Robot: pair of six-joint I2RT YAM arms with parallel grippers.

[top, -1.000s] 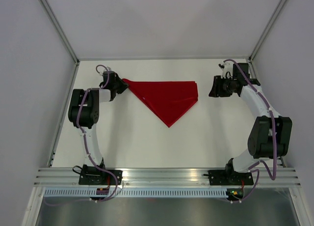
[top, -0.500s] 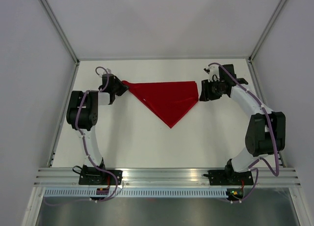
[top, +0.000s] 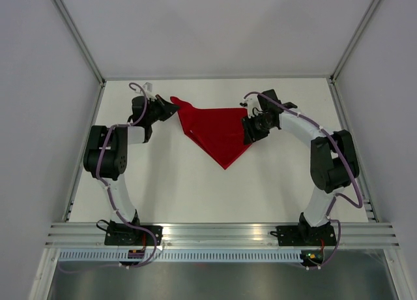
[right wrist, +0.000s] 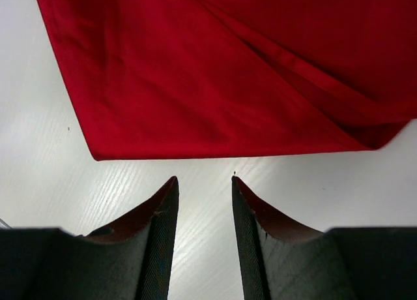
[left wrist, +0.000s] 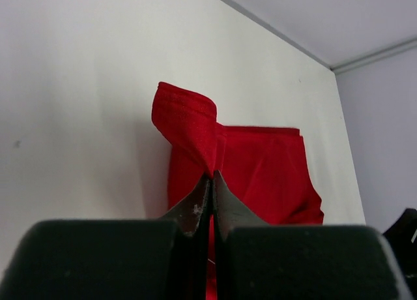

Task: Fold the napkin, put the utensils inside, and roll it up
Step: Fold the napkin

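Red napkin corner sits pinched in the left gripper; the right gripper, jaws apart just short of the edge, should reach the cloth before closing.

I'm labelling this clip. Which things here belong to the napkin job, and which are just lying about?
Job: napkin, folded; left claw, shut on its corner; right claw, open, just short of its edge.
Lying about: nothing loose, only the table. No utensils show.
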